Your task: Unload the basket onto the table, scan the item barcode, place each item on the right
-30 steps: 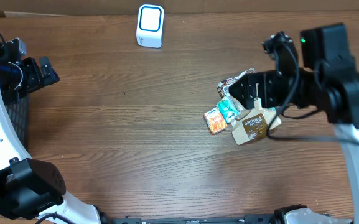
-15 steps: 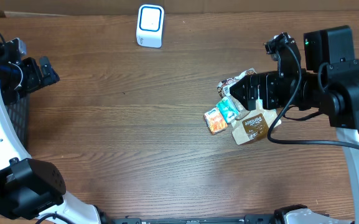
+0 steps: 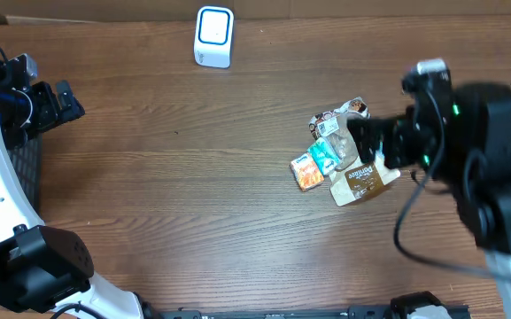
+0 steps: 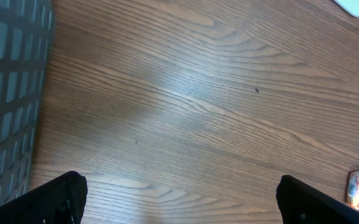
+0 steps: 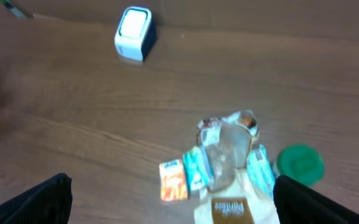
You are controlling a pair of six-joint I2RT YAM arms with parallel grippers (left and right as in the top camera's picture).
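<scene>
Wooden table [image 3: 184,177], seen from above and from both of my wrists. My 2 arms stand at its opposite ends. My left gripper [image 3: 60,105] hangs over bare wood at the left edge with its jaws spread wide and nothing between them. My right gripper [image 3: 361,142] hovers above the pile of packets [image 3: 339,159], jaws likewise fully apart and gripping nothing; in its wrist view both fingertips sit at the lower corners with the pile between and below them.

Dark mesh basket [image 4: 8,93], at the left edge just beside my left arm. Only part of its grid shows, so I cannot tell what it holds.

White barcode scanner [image 3: 213,35], upright at the far edge, well apart from the pile.

The pile lies right of centre on the table. It has 1 brown pouch [image 3: 361,182] nearest me, 1 crumpled clear wrapper [image 5: 223,149] on top, 1 teal packet [image 3: 326,155] and 1 orange packet [image 3: 306,173] on the left side, touching each other.

Green disc [image 5: 300,163], flat on the wood just beside the pile's right side, visible only from my right wrist.
</scene>
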